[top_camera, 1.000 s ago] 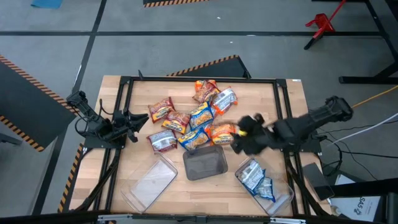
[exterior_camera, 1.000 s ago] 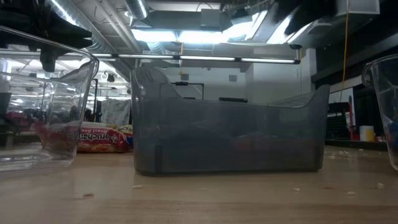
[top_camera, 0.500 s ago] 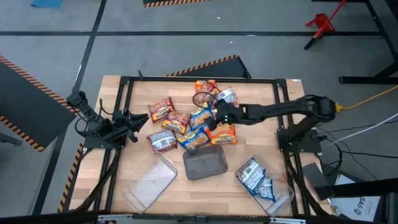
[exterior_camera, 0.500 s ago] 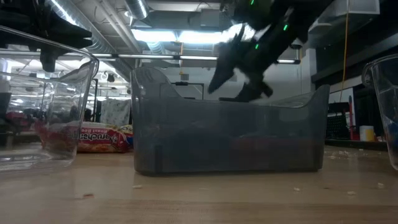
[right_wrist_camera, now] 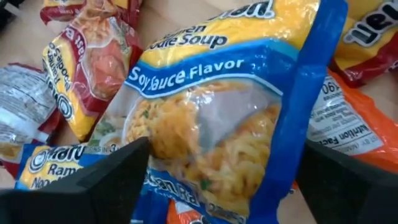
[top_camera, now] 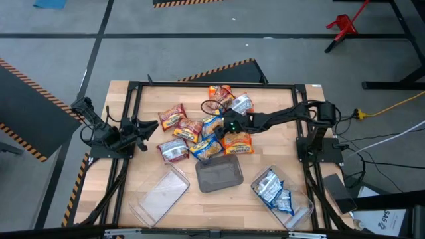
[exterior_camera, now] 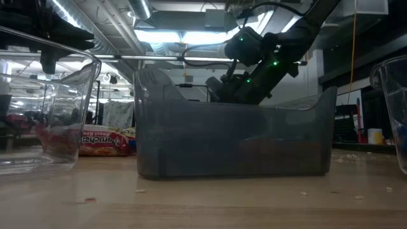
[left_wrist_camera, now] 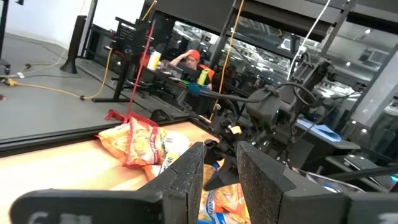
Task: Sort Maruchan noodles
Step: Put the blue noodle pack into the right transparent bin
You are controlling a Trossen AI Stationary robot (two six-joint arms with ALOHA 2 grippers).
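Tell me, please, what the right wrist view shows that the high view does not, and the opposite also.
Only the right wrist view: the label "Soy Sauce Flavor" on the blue packet, which lies between the right tool's open fingers.

Only the high view: the whole table, the left tool waiting at the left edge, the dark tray, an empty clear tray, and a clear tray holding two packets.

Both: the right tool over the pile of packets, with orange and dark red ones around.
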